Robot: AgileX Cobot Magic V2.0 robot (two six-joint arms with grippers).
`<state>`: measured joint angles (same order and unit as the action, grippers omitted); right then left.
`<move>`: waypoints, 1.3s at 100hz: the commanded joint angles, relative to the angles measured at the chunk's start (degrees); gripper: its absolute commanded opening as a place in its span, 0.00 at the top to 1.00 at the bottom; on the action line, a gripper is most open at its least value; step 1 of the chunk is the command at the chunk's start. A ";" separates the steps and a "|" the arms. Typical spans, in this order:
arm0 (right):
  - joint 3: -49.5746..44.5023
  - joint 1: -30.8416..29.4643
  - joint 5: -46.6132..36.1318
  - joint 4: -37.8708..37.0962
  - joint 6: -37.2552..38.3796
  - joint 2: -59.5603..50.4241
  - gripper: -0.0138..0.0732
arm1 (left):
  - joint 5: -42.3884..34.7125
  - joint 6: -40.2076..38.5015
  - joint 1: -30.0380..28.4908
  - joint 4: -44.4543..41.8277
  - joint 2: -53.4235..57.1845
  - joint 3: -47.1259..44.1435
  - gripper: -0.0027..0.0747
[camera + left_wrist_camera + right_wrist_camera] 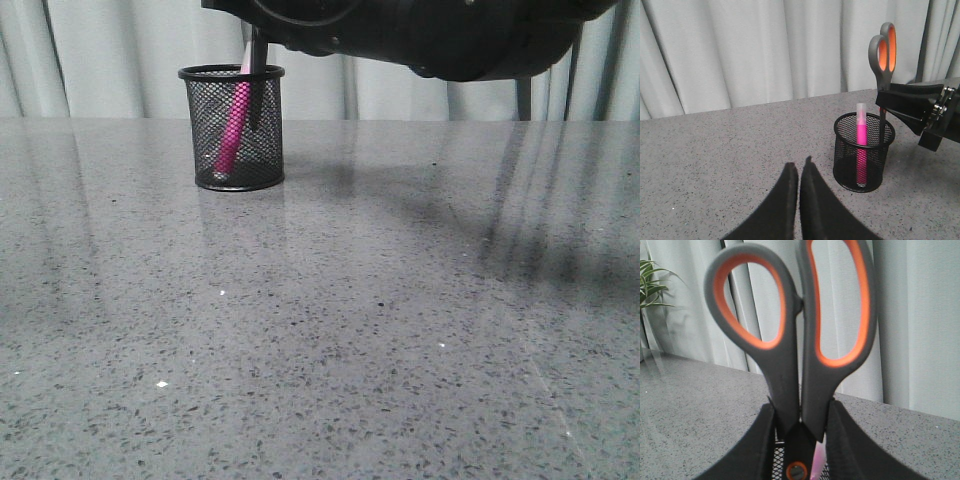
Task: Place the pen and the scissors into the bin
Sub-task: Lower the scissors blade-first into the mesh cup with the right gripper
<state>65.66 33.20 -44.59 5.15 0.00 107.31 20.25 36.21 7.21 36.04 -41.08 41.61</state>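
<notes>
- Grey speckled table [400, 330]: bare apart from the bin.
- Right gripper [799, 437]: clamped on the scissors [883, 55] just below the handle loops; blades pointing down into the bin [863, 152], handles well above the rim.
- Left gripper [799, 172]: fingers pressed together, holding nothing, near the bin.
- Scissors judged rigid, moderately heavy, smooth-handled; grip near the pivot looks sound; likely to clatter against mesh on release.
- Pen [861, 145]: already inside the bin, leaning, cap up; light, stiff.

- The left tool [799, 175] had matte black, curved, tapering fingers.
- The right tool [881, 106] was black and angular, with small silvery screws, possibly bolts.
- Overhead, a bulky black arm housing [440, 35] looked glossy.
</notes>
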 commanded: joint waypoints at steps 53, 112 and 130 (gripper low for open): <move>-0.74 -0.14 -2.89 0.03 -0.79 -3.20 0.92 | -3.88 -0.56 -0.01 0.89 0.15 1.46 0.99; -0.74 -0.14 -2.75 -1.06 -0.79 -3.20 0.71 | -3.88 -0.56 -0.01 0.89 0.15 1.46 0.99; -0.74 -0.14 -3.08 -1.06 -0.79 -3.20 0.55 | -3.88 -0.56 -0.01 0.89 0.15 1.46 0.99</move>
<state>63.56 33.20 -42.77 4.66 0.00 107.31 20.25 36.21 7.21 36.04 -41.08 41.61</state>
